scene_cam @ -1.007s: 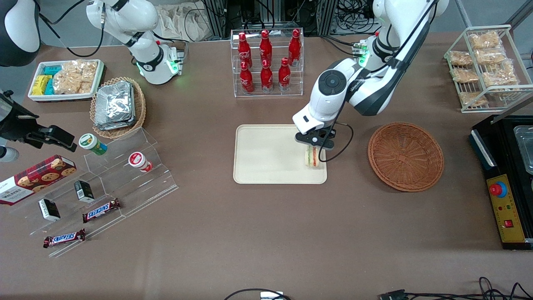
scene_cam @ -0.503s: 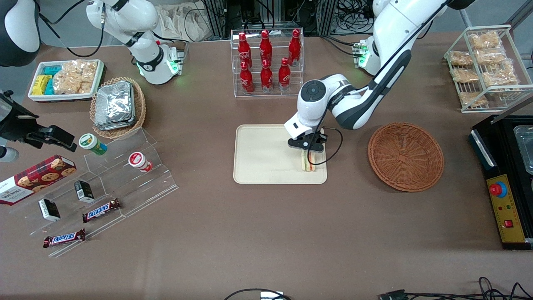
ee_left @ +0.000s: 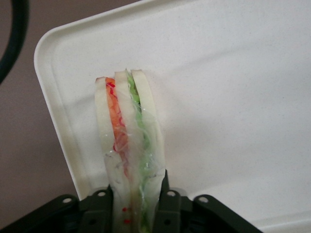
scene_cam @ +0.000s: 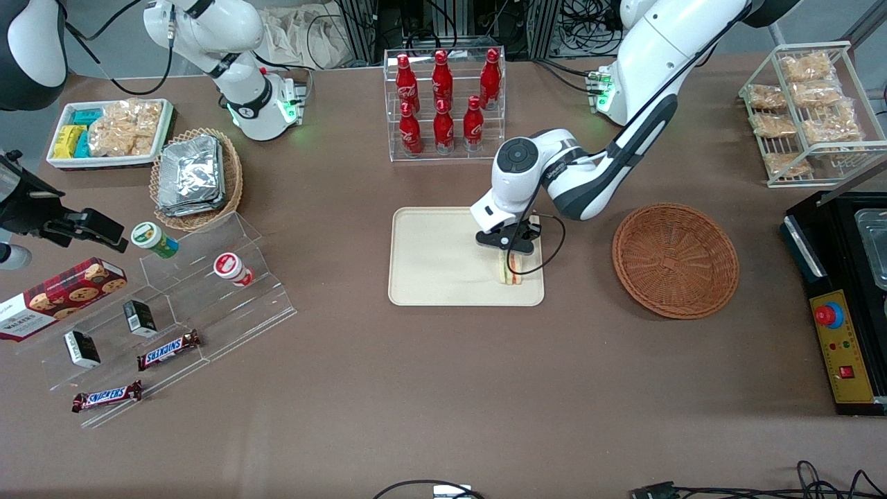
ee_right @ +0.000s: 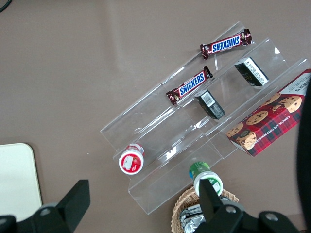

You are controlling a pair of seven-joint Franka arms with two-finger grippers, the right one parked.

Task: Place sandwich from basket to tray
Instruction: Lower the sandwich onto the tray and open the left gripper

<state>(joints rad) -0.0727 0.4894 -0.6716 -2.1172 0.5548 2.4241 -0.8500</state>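
Front view: the gripper [scene_cam: 511,258] hangs right of frame centre, over the tray's [scene_cam: 429,260] right side, with the sandwich [scene_cam: 511,272] directly below it; the basket [scene_cam: 675,260] sits empty.

Left wrist view: jaws opening around the sandwich [ee_left: 127,145], its long axis pointing straight out over the tray [ee_left: 233,97].

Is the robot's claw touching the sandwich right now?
Touching. The left wrist view shows the gripper opening around the sandwich, one black finger against each bread side with no gap, above the tray.
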